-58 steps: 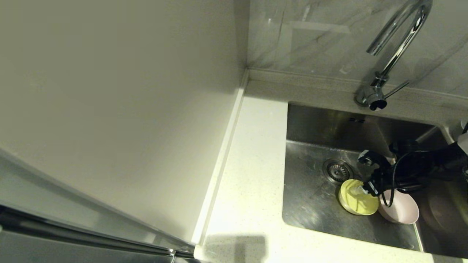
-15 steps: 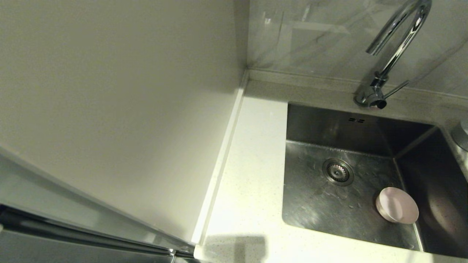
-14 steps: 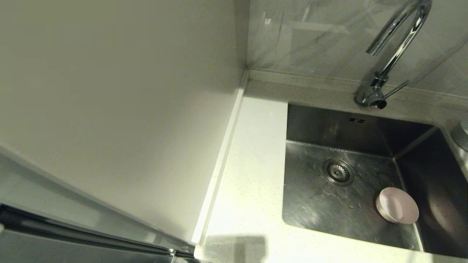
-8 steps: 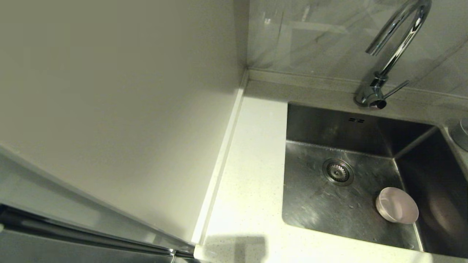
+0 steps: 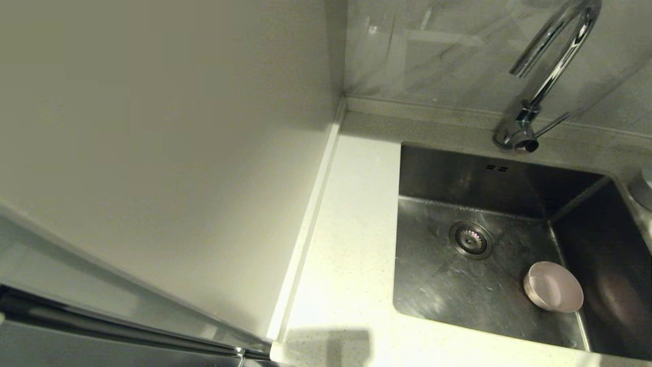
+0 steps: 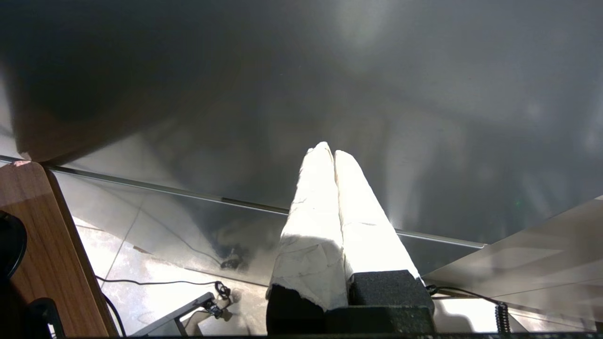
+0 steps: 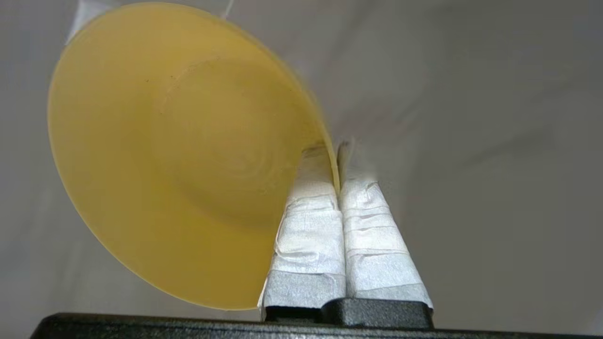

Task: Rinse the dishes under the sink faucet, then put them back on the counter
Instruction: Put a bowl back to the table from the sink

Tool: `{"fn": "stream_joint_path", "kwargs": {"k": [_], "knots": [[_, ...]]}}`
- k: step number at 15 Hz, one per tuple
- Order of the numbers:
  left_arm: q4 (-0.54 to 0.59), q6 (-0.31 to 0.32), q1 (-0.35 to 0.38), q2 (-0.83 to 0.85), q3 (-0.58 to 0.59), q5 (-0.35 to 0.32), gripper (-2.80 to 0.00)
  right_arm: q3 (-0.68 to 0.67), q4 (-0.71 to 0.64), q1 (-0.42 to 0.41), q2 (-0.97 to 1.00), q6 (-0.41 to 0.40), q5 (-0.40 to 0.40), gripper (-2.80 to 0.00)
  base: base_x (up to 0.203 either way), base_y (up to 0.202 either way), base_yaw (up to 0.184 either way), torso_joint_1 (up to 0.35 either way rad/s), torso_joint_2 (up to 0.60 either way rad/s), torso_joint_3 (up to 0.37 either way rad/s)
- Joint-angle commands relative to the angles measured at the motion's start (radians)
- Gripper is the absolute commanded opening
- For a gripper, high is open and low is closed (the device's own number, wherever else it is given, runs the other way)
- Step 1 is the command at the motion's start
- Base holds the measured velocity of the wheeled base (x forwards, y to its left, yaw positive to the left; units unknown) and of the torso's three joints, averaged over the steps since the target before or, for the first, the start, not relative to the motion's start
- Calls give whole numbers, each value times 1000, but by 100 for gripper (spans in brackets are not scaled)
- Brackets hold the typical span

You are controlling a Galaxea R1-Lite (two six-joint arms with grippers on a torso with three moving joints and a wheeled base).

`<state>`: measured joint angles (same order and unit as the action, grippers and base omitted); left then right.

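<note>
In the right wrist view my right gripper point(image 7: 335, 149) is shut on the rim of the yellow-green bowl point(image 7: 188, 155), held up before a plain pale surface; neither shows in the head view. A pale pink bowl point(image 5: 553, 286) lies tilted on the floor of the steel sink point(image 5: 438, 275), right of the drain strainer point(image 5: 470, 239). The chrome faucet point(image 5: 552, 61) stands behind the basin, with no water visible. The white bowl is out of view. My left gripper point(image 6: 328, 151) is parked away from the sink, fingers pressed together and empty.
The speckled white counter point(image 5: 346, 244) runs left of and in front of the sink, bounded by a cream wall panel point(image 5: 163, 153) on the left. A round grey object point(image 5: 643, 188) sits at the sink's right edge. Wooden furniture point(image 6: 52, 254) and floor cables appear in the left wrist view.
Since 3.9 s ago my right arm has left the sink and the head view, carrying the yellow-green bowl. In the last second the pink bowl and sink look unchanged.
</note>
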<state>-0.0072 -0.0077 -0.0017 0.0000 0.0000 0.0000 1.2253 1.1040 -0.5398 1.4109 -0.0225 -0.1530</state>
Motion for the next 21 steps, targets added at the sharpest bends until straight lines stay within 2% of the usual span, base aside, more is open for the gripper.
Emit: {"fn": "stream_joint_path", "kwargs": {"k": [1, 3, 6, 7, 8, 11, 16, 21], "knots": [[0, 0, 0, 0, 3, 0, -280, 19, -482, -15, 1, -71, 142, -280, 0, 0, 0, 0, 0, 0], [0, 0, 0, 0, 3, 0, -280, 47, -885, -35, 7, -156, 198, -280, 0, 0, 0, 0, 0, 0], [0, 0, 0, 0, 3, 0, -280, 157, -1496, -64, 40, -266, 230, -280, 0, 0, 0, 0, 0, 0], [0, 0, 0, 0, 3, 0, -280, 223, -1678, -80, 66, -289, 234, -280, 0, 0, 0, 0, 0, 0], [0, 0, 0, 0, 3, 0, -280, 278, -1784, -99, 102, -304, 231, -280, 0, 0, 0, 0, 0, 0], [0, 0, 0, 0, 3, 0, -280, 340, -1882, -164, 206, -300, 199, -280, 0, 0, 0, 0, 0, 0], [0, 0, 0, 0, 3, 0, -280, 445, -1881, -207, 349, -292, 155, -280, 0, 0, 0, 0, 0, 0], [0, 0, 0, 0, 3, 0, -280, 487, -1598, -214, 470, -281, 142, -280, 0, 0, 0, 0, 0, 0]]}}
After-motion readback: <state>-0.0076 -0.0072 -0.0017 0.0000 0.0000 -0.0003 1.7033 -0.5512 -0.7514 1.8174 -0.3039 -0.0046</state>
